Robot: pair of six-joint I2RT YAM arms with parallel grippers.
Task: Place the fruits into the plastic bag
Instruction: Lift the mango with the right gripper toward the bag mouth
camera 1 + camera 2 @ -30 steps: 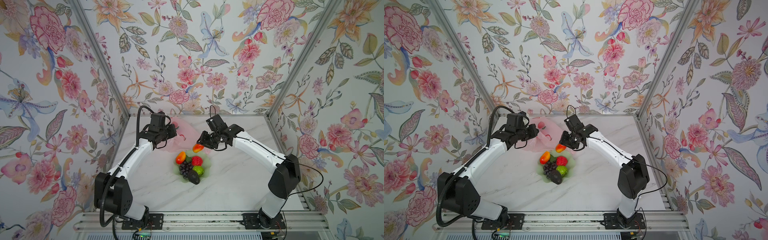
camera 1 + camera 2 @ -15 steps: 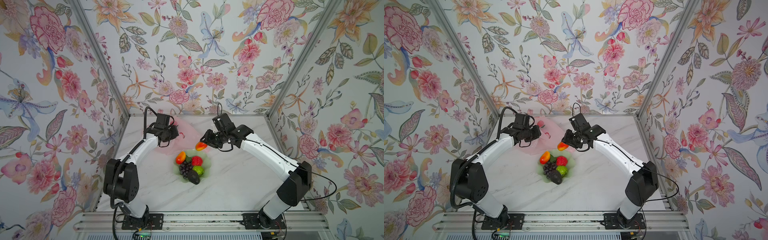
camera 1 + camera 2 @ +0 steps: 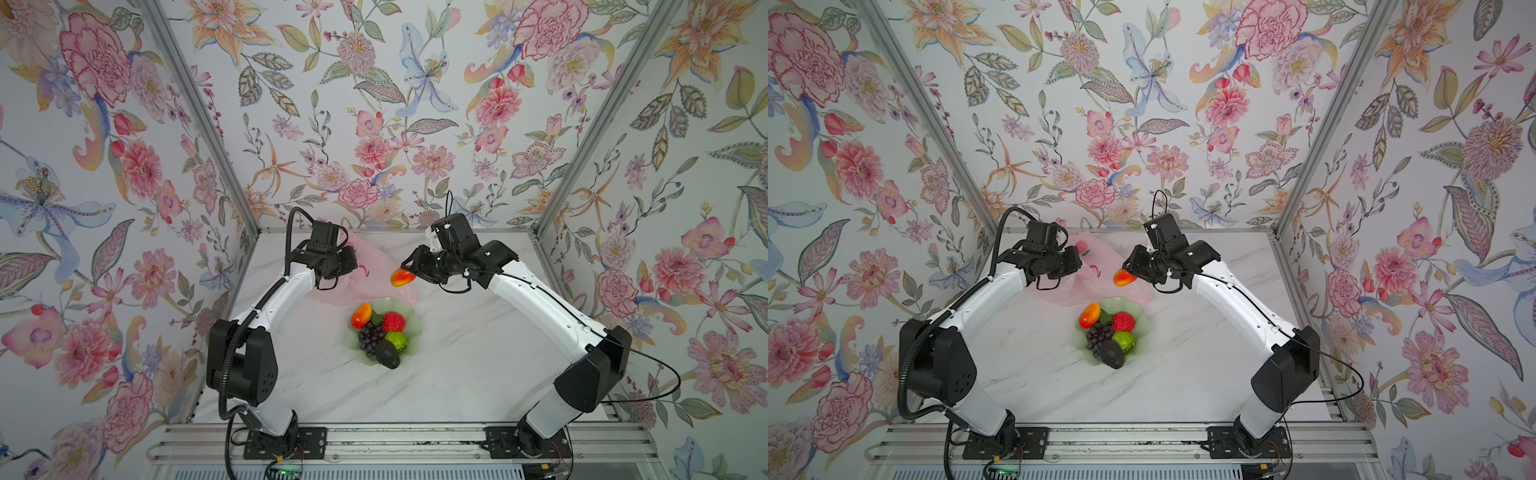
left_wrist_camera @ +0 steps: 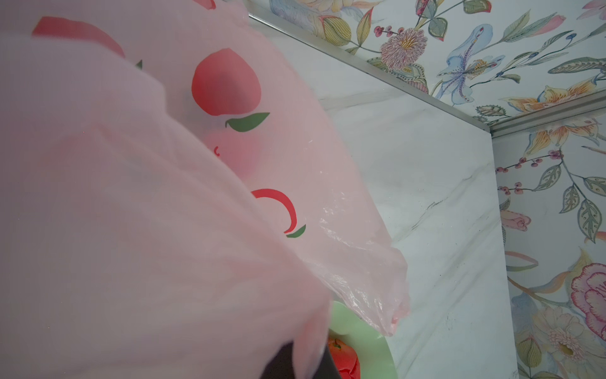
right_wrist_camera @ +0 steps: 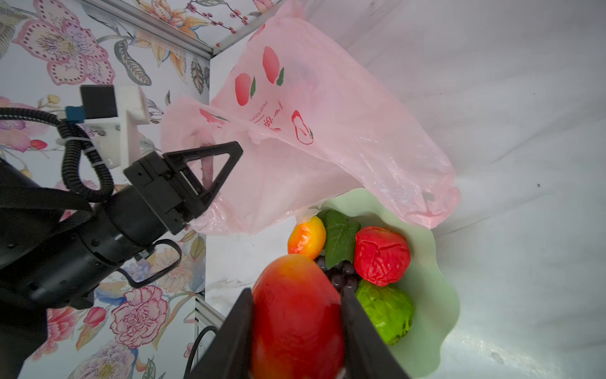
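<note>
A glossy orange-red toy mango (image 5: 295, 295) is clamped in the right gripper (image 3: 411, 272) above the counter (image 3: 457, 374). It hangs just right of the thin translucent pink plastic bag (image 5: 328, 131), whose edge the left gripper (image 5: 229, 154) pinches tight. Other fruits (image 3: 380, 336) lie nearer, in the pale green scalloped dish (image 3: 411, 353).

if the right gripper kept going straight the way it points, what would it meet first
Most likely the plastic bag: the right gripper, shut on a mango, points at the bag's sagging side, which the left gripper holds up. Depth is unclear in these views, so that is likely, not certain.
</note>
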